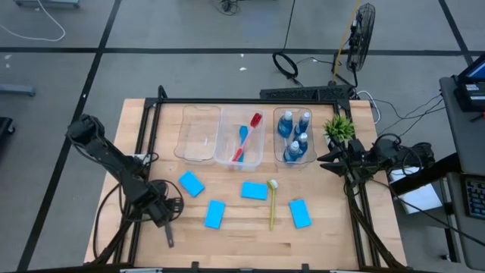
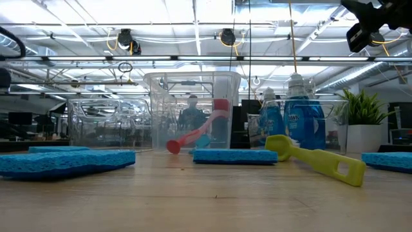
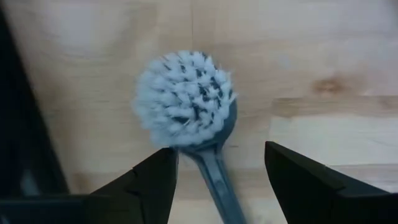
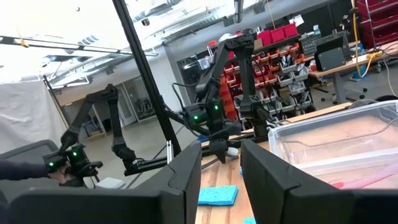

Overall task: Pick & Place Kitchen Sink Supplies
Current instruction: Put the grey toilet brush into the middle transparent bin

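Grey brush (image 3: 198, 127) between open left claw (image 3: 221, 177), sponges (image 1: 192, 183) nearby

Bare table (image 1: 227, 241) lies open at six o'clock. Four sponges (image 1: 192, 183) and the yellow-green brush (image 1: 272, 205) clutter the centre; three bins (image 1: 239, 137) wall twelve o'clock.

Four blue sponges (image 1: 192, 183) lie flat across the table's front. A yellow-green brush (image 1: 272, 203) lies among them, a grey brush (image 3: 193, 118) at front left. Red brush (image 1: 248, 135), blue brush (image 1: 242, 136) and bottles (image 1: 295, 135) sit in bins.
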Controlling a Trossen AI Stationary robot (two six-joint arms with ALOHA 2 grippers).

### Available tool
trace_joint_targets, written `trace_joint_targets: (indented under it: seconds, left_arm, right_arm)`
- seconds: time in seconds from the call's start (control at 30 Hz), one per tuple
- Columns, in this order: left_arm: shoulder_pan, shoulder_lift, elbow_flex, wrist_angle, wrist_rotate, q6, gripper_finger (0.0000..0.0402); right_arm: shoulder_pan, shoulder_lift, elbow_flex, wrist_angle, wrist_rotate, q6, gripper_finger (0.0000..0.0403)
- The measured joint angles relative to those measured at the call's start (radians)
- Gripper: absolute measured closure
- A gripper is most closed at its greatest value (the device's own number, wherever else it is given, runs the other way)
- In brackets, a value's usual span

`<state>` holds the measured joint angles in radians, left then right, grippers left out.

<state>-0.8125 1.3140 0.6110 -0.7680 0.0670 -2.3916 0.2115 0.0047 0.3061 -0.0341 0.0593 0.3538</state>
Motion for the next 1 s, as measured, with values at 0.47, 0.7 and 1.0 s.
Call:
trace_joint_targets:
  seconds: [0.47, 0.7, 1.0]
  left_arm:
    - [0.000, -0.003, -0.099, 0.168, 0.026, -0.002, 0.0202]
    - [-0.001, -0.002, -0.100, 0.144, 0.039, -0.002, 0.0306]
    - [-0.001, -0.002, -0.101, 0.138, 0.031, 0.004, 0.0353]
  right_arm:
    - [0.000, 0.000, 0.000, 0.001, 0.025, 0.001, 0.0303]
    - [0.000, 0.000, 0.000, 0.000, 0.050, -0.004, 0.0303]
    - [0.000, 0.000, 0.000, 0.000, 0.049, -0.003, 0.0303]
